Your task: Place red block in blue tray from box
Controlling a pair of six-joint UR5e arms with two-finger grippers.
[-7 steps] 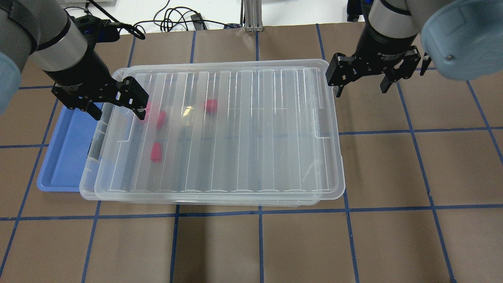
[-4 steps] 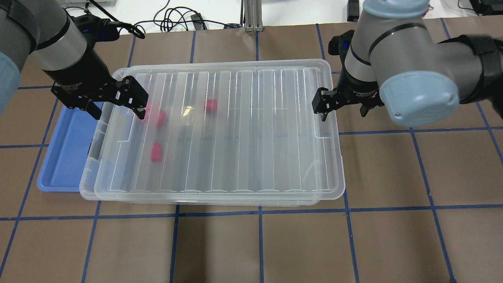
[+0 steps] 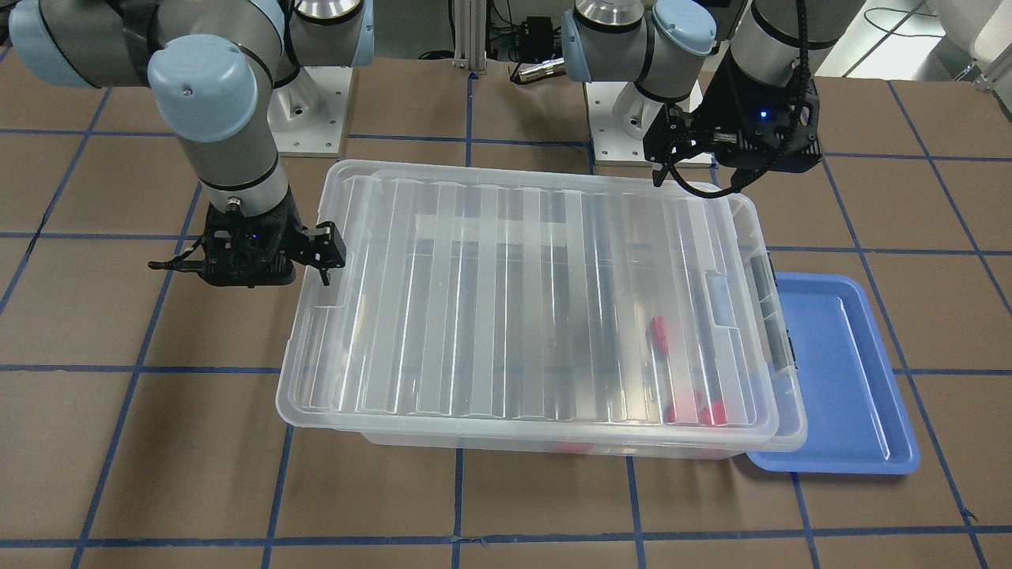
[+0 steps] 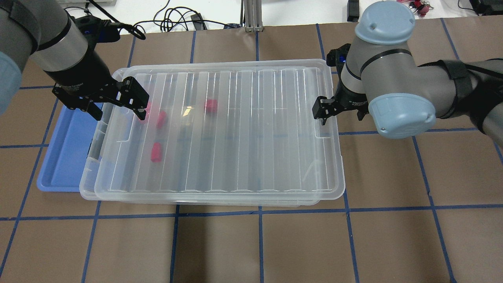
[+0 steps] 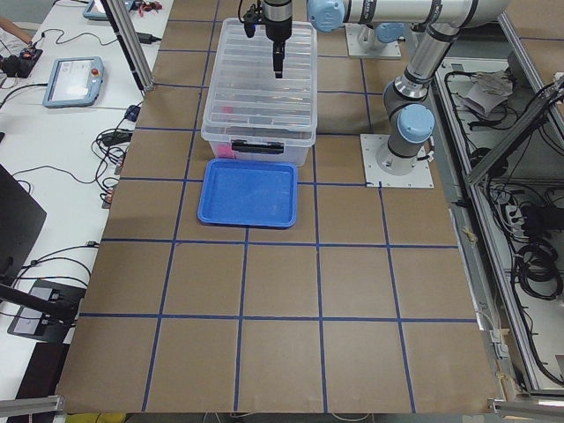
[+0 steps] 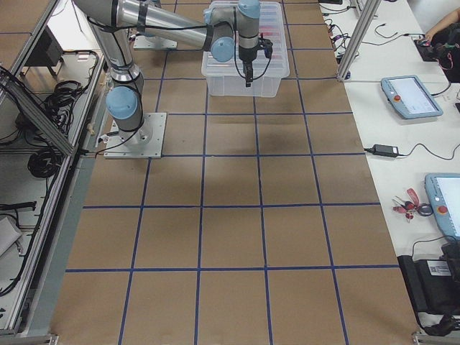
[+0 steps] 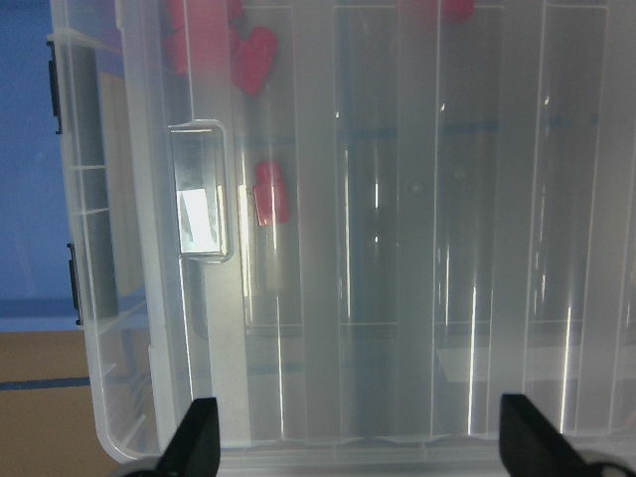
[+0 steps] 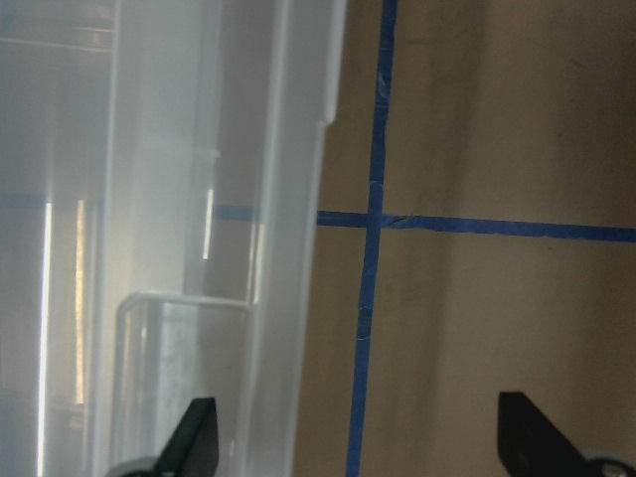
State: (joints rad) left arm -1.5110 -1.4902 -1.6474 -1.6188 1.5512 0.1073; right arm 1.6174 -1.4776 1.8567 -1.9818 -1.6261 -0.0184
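The box (image 4: 255, 129) is a clear bin with its ribbed lid on, in the middle of the table; it also shows in the front view (image 3: 514, 300). Several red blocks lie inside near its left end, seen through the lid: one red block (image 4: 211, 105), another (image 4: 156, 151), and one in the left wrist view (image 7: 270, 194). The blue tray (image 4: 63, 157) lies against the box's left end and looks empty. My left gripper (image 4: 118, 112) is open, high above the box's left rim. My right gripper (image 4: 340, 114) is open at the box's right rim, one fingertip (image 8: 194, 437) over the lid edge.
Brown table with blue tape grid. Cables lie beyond the table's far edge (image 4: 173, 17). The arm bases (image 3: 624, 134) stand behind the box. Bare table lies in front of the box (image 4: 259, 247).
My right arm has come down toward the box's right rim. My left gripper has stayed high above the left rim, still open.
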